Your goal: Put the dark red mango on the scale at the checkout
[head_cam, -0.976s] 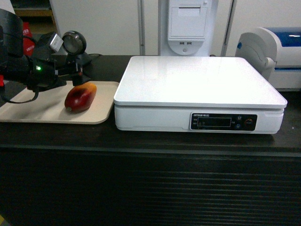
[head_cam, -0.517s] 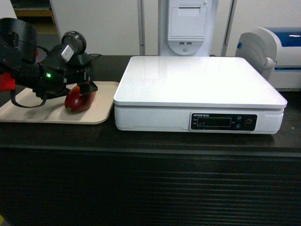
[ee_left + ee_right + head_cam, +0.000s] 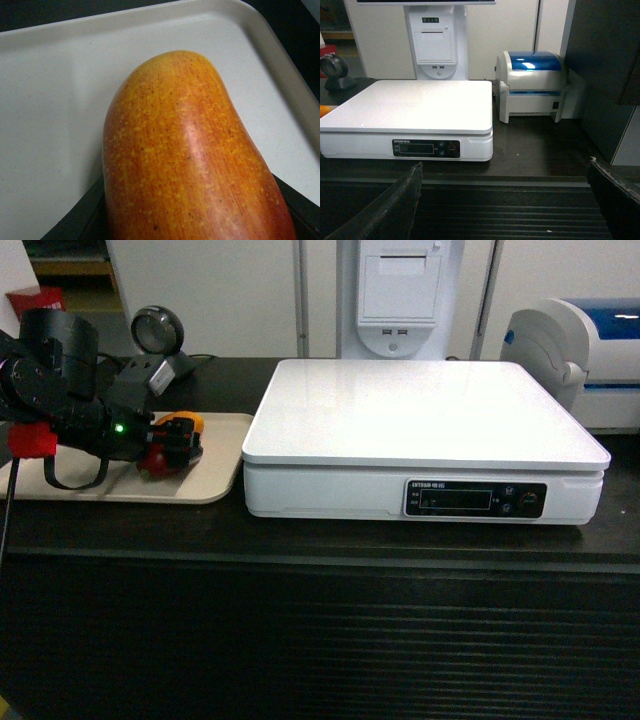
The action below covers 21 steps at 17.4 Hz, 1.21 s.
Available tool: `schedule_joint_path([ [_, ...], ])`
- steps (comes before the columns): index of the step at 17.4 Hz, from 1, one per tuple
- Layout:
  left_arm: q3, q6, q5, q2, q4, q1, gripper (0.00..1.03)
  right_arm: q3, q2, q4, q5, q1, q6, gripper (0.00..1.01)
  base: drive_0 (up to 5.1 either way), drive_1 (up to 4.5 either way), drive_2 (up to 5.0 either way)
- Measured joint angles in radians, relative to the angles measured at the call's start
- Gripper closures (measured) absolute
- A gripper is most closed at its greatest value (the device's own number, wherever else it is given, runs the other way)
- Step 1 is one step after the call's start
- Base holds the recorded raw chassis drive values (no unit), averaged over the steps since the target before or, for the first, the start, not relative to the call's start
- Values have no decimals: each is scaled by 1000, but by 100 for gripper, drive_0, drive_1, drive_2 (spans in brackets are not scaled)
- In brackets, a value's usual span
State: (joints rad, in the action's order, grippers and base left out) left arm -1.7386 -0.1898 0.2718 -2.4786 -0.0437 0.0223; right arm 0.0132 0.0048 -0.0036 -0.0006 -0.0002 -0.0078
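Observation:
The dark red mango [image 3: 152,462] lies on a beige tray [image 3: 60,480] at the left of the dark checkout counter [image 3: 300,540]. My left gripper [image 3: 180,445] is down over it, open, one black finger on each side. In the left wrist view the mango [image 3: 185,150] fills the frame, its orange-yellow end pointing away, with the fingers [image 3: 80,215] flanking it low down. The white scale [image 3: 420,410] stands just right of the tray, its top plate bare. My right gripper [image 3: 505,200] is open and holds nothing, facing the counter's ribbed front below the scale [image 3: 415,105].
A round black scanner [image 3: 157,332] stands behind the tray. A white label printer with a blue lid [image 3: 590,350] sits right of the scale, and a white receipt terminal [image 3: 400,295] behind it. The tray's raised rim [image 3: 280,75] lies between mango and scale.
The left arm has come down, so its fingers now straddle the mango instead of hanging above it. The mango and the scale have stayed put.

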Motion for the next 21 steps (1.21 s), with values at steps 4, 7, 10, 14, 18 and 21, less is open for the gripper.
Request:
schedule_joint_path([
  [4, 135, -49, -16, 92, -80, -1, 40, 0, 0, 0, 0, 0, 0, 3, 0, 0, 0],
  [7, 246, -49, 11, 233, -152, -12, 40, 0, 0, 0, 0, 0, 0, 3, 0, 0, 0],
  [10, 332, -29, 29, 395, -224, -79, 40, 0, 0, 0, 0, 0, 0, 3, 0, 0, 0],
  [14, 396, 39, 40, 505, -277, -233, 40, 0, 0, 0, 0, 0, 0, 3, 0, 0, 0],
  [18, 395, 90, 21, 508, -263, -401, 40, 0, 0, 0, 0, 0, 0, 3, 0, 0, 0],
  [21, 338, 127, 13, 459, -250, -491, 40, 0, 0, 0, 0, 0, 0, 3, 0, 0, 0],
])
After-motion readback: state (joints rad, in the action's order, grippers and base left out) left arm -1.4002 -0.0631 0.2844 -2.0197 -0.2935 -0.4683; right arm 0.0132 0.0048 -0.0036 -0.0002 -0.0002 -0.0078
